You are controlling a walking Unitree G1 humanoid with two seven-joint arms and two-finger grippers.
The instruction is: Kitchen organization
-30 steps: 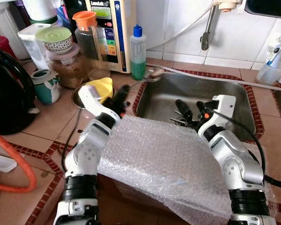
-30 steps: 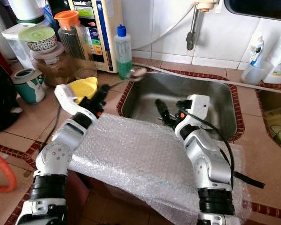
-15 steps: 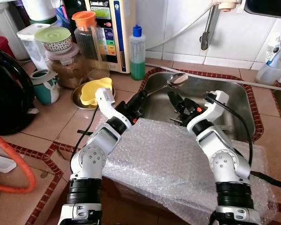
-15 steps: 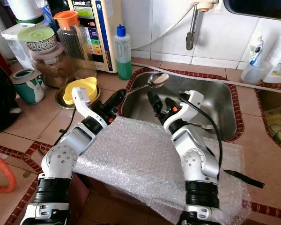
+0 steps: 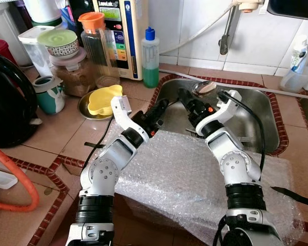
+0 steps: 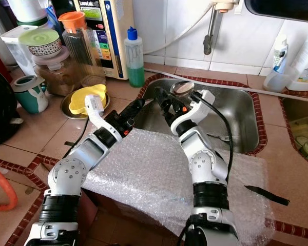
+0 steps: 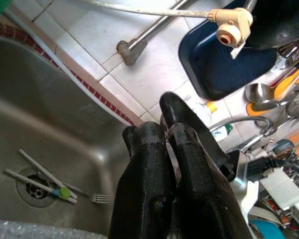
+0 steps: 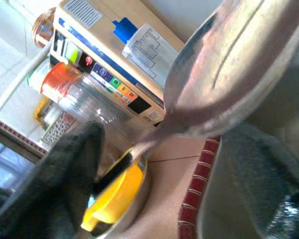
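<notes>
Left gripper (image 5: pixel 161 106) apparently holds the spoon (image 5: pixel 203 87) over the sink (image 5: pixel 256 110).

Tiled counter (image 5: pixel 51 138) bears bubble wrap (image 5: pixel 185 179); jars (image 5: pixel 79 72); mug (image 5: pixel 50 94).

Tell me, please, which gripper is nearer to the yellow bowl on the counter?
The left. The left gripper, shut on the spoon, reaches over the sink's near-left rim, beside the yellow bowl. The right gripper hangs farther off, over the sink.
</notes>
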